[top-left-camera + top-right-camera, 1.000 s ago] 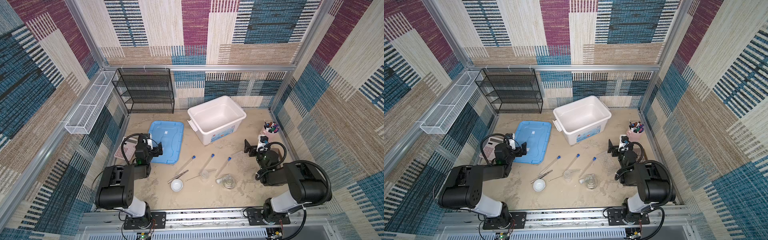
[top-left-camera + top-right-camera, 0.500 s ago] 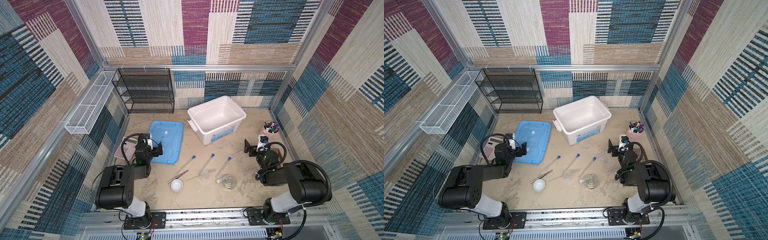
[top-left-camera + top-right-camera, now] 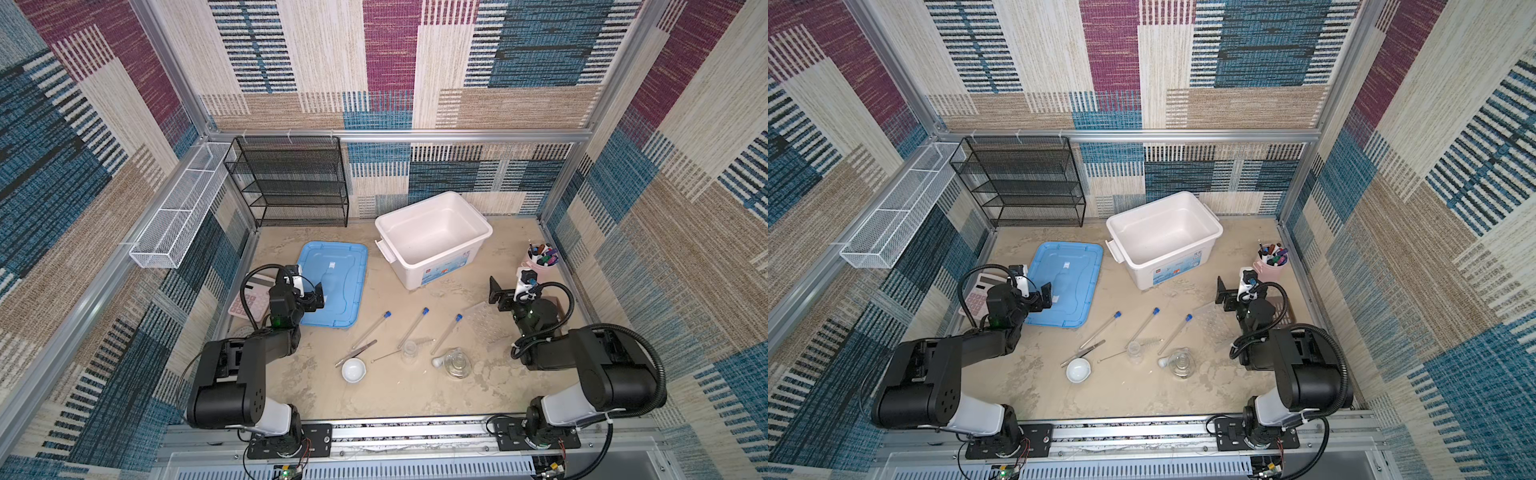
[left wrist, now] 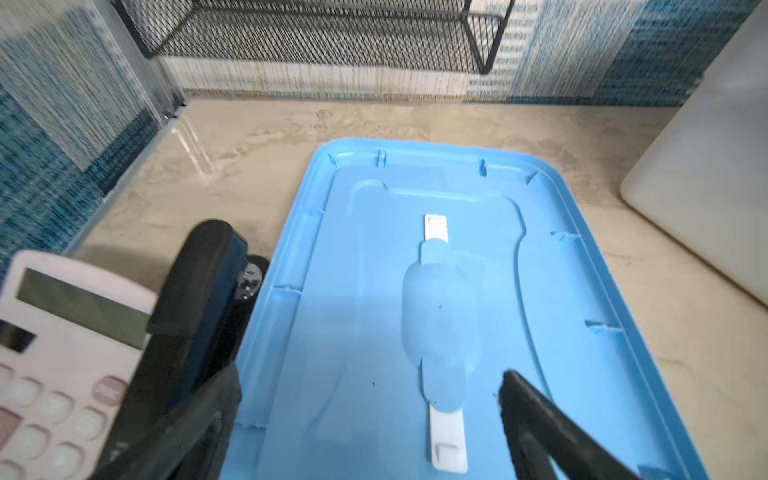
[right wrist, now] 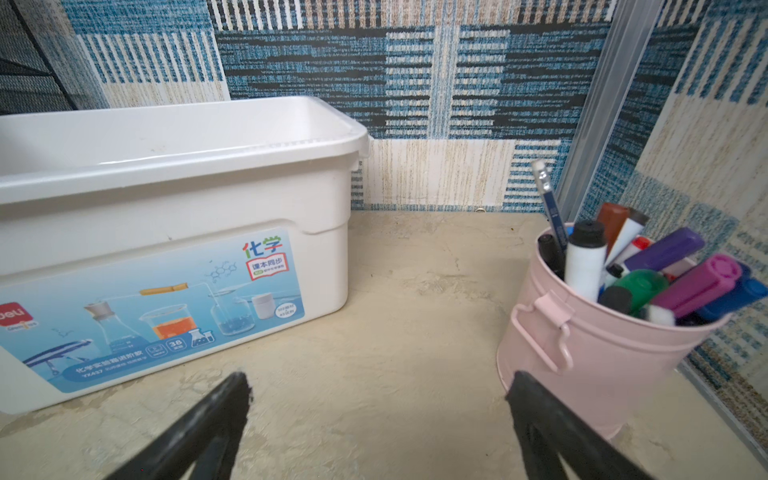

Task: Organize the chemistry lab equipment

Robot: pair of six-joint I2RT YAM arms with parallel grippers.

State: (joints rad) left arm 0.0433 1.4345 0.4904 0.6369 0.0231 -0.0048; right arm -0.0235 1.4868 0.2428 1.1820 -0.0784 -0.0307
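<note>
Top views: left gripper [image 3: 309, 291] over blue lid [image 3: 337, 266], right gripper [image 3: 509, 286] near bucket [image 3: 528, 266], both released.

1. Left arm [image 3: 232, 374] and right arm [image 3: 602, 365]: black, with bulky rounded joints and white lower segments.
2. Black cables [image 3: 249, 291] loop near each wrist.
3. Left gripper [image 4: 357, 303] and right gripper [image 5: 380, 378]: slim black fingers.
4. Small green lights [image 3: 274, 321] glow.

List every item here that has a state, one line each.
white storage bin, open, nothing visible inside.
blue lid, off, underside up beside the bin.
three test tubes, capped, lying flat.
beaker, upright, looks empty.
white ceramic dish, upright, empty.
tweezers, lying flat, untouched.
pink marker bucket, upright, filled.
left gripper, open, over the blue lid.
right gripper, open, holding nothing.
</note>
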